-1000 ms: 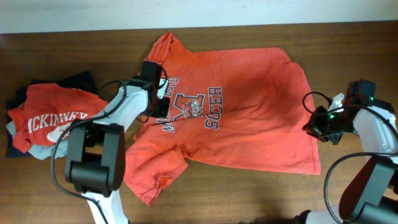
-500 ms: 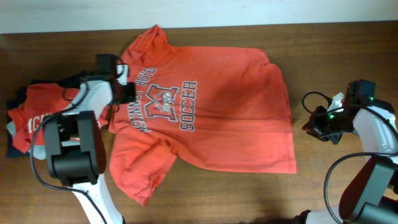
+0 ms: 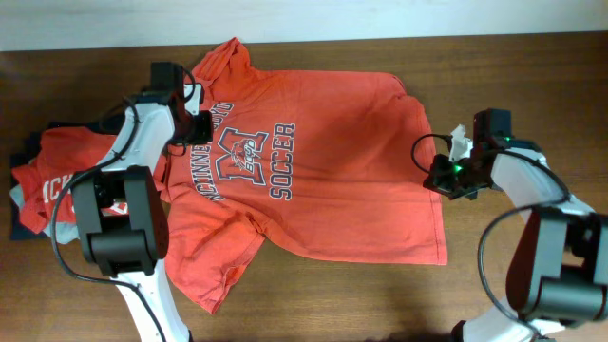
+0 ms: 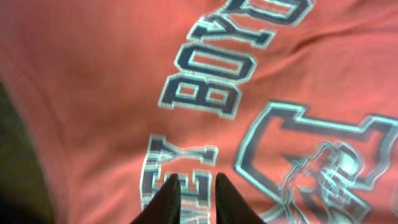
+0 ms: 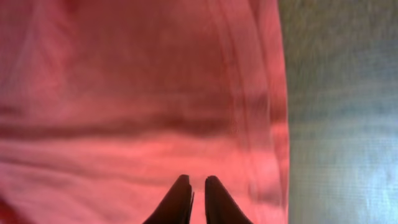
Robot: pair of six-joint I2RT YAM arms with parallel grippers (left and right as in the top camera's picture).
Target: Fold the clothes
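Dark wood tabletop (image 3: 532, 76) carries the orange-red T-shirt (image 3: 332, 190), spread face up across the middle with its chest lettering showing and wrinkles across the body. No fold is visible, so the step in hand looks like laying the shirt flat before the first fold.

The left gripper (image 4: 198, 182) hovers over the lettering. Its fingers stand a narrow slit apart, with print showing through the gap and no cloth between them. The right gripper (image 5: 198, 182) sits over the hem, whose stitched edge runs just to the right of its fingertips, bare wood beyond. Those fingers are almost together, and they pinch no fabric.

The next move probably calls for each gripper to take an edge cleanly and smooth the crumpled lower sleeve.

Out past the left fingers lies a pile of folded garments (image 3: 47, 176), partly hidden by the left arm, which also covers the collar. Both wrist views are blurred.
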